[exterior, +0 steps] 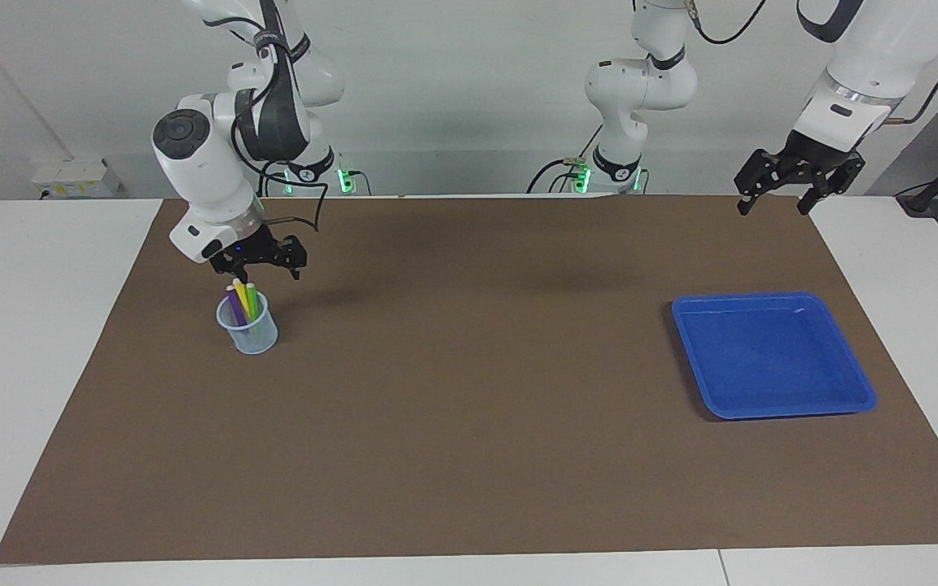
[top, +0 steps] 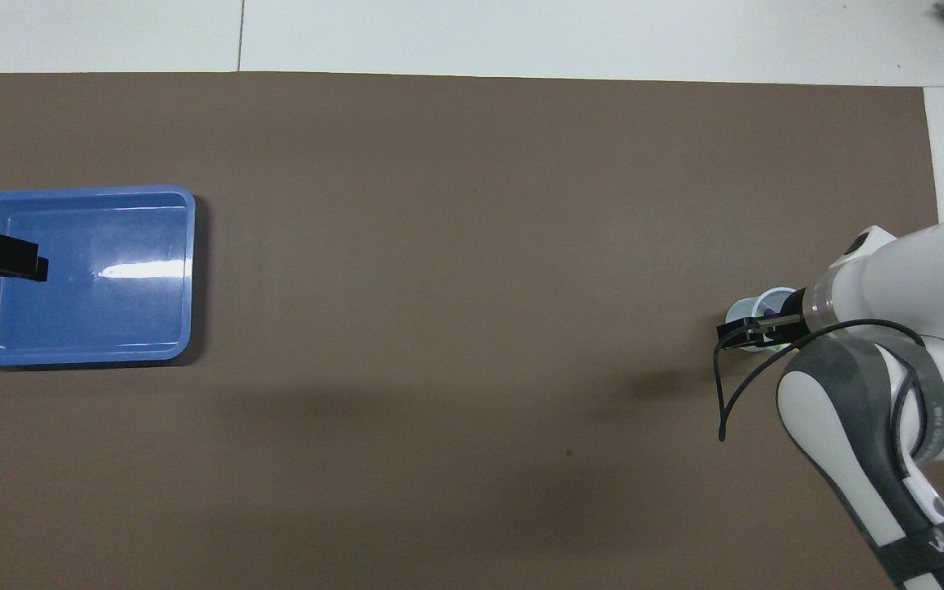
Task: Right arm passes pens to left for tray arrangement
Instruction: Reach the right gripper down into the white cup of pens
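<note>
Pens stood in a small see-through cup at the right arm's end of the table; we counted three, one purple, one yellow, one green. Our right gripper hung just over their tips with its jaws wide and held nothing. We saw one blue tray at the left arm's end, well apart from the cup. Our left gripper waited up in the air with its jaws wide too. One brown mat covered the white table, with a pale wall by the arms' bases.
</note>
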You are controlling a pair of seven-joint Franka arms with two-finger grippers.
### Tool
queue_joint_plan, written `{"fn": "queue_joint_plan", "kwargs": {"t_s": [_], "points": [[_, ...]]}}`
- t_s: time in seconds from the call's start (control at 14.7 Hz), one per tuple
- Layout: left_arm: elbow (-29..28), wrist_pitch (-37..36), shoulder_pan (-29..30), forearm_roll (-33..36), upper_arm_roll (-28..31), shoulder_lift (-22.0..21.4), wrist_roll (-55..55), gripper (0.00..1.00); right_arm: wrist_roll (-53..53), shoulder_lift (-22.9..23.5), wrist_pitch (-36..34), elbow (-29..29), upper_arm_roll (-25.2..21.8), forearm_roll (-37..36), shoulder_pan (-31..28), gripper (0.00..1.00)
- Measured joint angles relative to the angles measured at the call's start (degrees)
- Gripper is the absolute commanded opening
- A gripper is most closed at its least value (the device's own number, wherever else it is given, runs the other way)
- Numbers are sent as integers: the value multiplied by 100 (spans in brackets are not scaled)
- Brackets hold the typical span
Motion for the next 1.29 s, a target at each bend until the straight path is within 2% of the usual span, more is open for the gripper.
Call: {"fn": "queue_joint_plan", "kwargs": {"t_s": [0.48,1.29], "points": [[-4,0,0,1,31,0,0,100,-303,35,47,-142,-35,-7,-251,100],[-4,0,0,1,31,0,0,100,191,40,131,-200,-7,-4,-195,100]]}}
